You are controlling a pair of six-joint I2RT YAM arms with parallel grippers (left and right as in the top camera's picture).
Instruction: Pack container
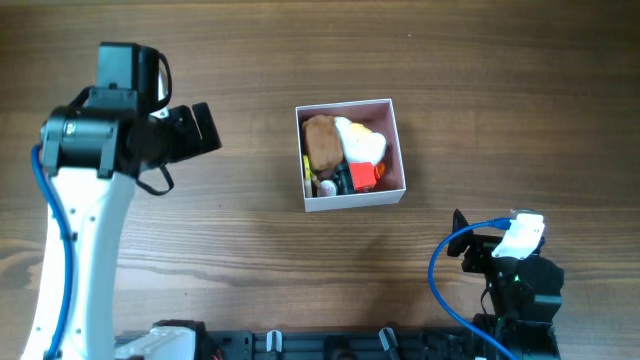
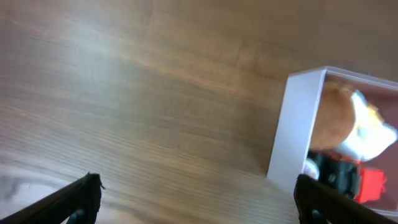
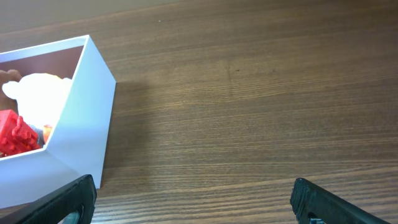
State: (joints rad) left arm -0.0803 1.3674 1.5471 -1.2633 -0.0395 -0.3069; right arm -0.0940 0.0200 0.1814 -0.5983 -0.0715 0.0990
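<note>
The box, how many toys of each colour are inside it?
Brown toy: 1
White toy: 1
Red toy: 1
Black toy: 1
Total: 4 in the box. The tiny bits in one corner are too small to count.

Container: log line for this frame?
container: on table, holds brown toy, white toy, red toy | left gripper: open, empty, clear of container | right gripper: open, empty, clear of container

container [image 1: 355,198] white, pink inside | brown toy [image 1: 322,142] | red toy [image 1: 363,176] | white toy [image 1: 362,147], possibly yellow-tinged | table [image 1: 250,260] brown woodgrain
</note>
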